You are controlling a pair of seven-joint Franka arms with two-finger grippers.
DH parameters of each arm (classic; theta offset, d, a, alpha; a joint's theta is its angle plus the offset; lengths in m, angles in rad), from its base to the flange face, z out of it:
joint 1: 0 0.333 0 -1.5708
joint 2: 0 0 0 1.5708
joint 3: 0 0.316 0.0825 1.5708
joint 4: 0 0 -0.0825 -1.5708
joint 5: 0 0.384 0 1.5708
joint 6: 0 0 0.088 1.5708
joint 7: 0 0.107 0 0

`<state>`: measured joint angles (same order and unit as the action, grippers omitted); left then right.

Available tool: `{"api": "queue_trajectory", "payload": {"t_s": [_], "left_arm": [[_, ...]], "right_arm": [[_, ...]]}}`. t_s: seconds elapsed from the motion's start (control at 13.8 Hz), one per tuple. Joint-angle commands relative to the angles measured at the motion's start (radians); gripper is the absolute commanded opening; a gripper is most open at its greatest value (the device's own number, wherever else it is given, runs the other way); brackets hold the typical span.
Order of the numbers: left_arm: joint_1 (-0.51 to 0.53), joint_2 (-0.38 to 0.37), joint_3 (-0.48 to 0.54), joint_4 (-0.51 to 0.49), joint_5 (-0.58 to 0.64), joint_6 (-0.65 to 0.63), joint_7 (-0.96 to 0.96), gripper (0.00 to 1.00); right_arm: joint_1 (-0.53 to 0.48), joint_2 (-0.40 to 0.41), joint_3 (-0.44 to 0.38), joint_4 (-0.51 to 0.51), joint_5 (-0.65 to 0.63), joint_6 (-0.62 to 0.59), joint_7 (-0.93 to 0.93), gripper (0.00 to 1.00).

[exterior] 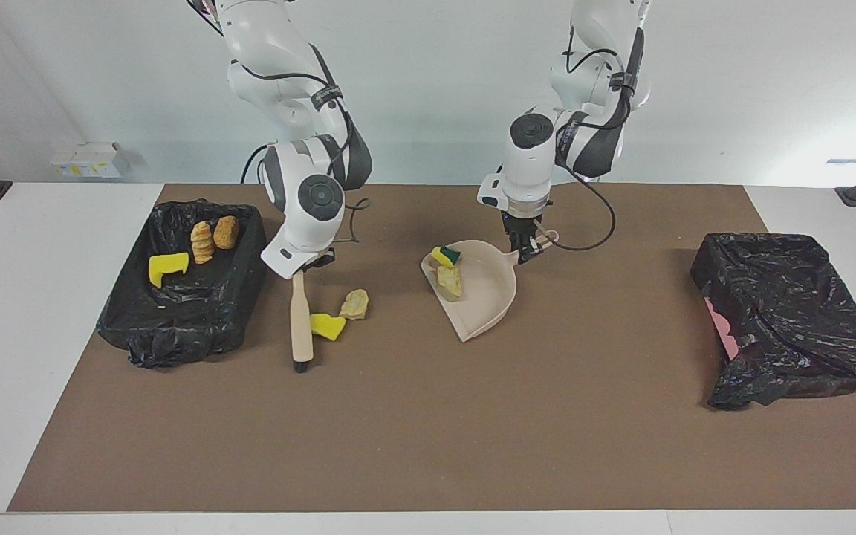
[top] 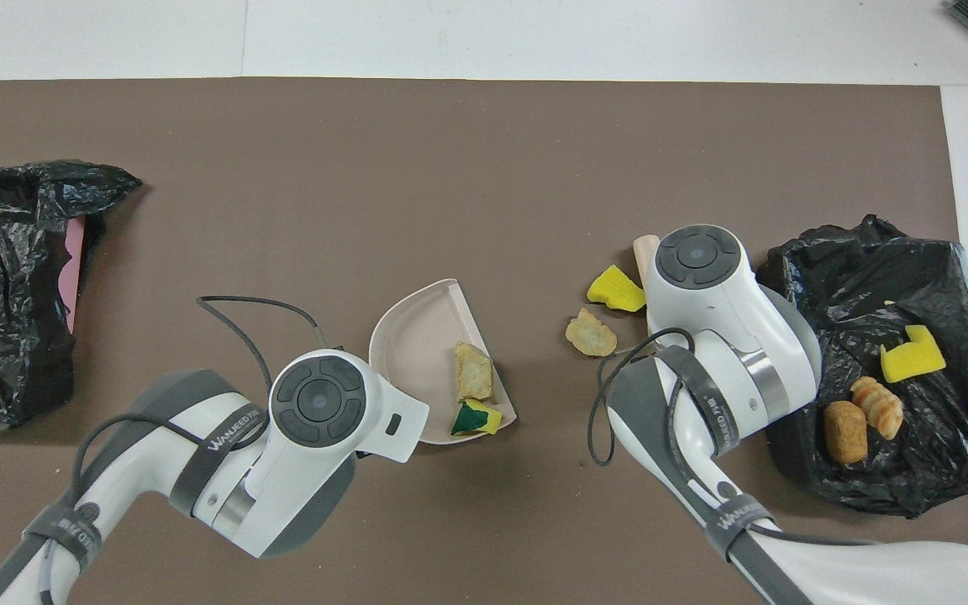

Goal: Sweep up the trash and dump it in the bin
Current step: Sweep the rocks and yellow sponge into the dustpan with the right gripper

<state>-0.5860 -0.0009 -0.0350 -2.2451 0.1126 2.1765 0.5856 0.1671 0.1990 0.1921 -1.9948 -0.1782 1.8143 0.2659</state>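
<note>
Your right gripper (exterior: pixel 307 266) is clenched on the brush (exterior: pixel 300 319) beside 2 scraps (exterior: pixel 340 316) — your left gripper (exterior: pixel 526 251) grasps the dustpan (exterior: pixel 484 297), mid-table.

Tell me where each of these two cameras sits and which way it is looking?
Facing view: high across the table, looking at the robots; both arms are cut off at the top, right gripper on the brush, left gripper on the dustpan.
Overhead view: high above the robots' end, looking steeply down; only their wrists and forearms show.
Shared: the dustpan, both black bins, the yellow scrap, half a turn apart.
</note>
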Motion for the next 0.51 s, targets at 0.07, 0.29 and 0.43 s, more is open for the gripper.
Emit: {"api": "queue_trajectory", "payload": {"t_s": [0.07, 0.29, 0.43], "left_arm": [[-0.034, -0.031, 0.010, -0.022, -0.013, -0.018, 0.003, 0.00], [-0.032, -0.031, 0.010, -0.022, -0.013, -0.003, 0.006, 0.00], [-0.035, 0.013, 0.010, -0.021, -0.013, 0.046, 0.002, 0.00]], "right_arm": [[0.069, 0.013, 0.004, 0.027, 0.149, -0.013, 0.003, 0.00], [0.172, 0.010, 0.004, 0.027, 0.251, 0.000, 0.006, 0.00], [0.219, -0.001, 0.009, 0.027, 0.296, 0.000, 0.006, 0.00]]}}
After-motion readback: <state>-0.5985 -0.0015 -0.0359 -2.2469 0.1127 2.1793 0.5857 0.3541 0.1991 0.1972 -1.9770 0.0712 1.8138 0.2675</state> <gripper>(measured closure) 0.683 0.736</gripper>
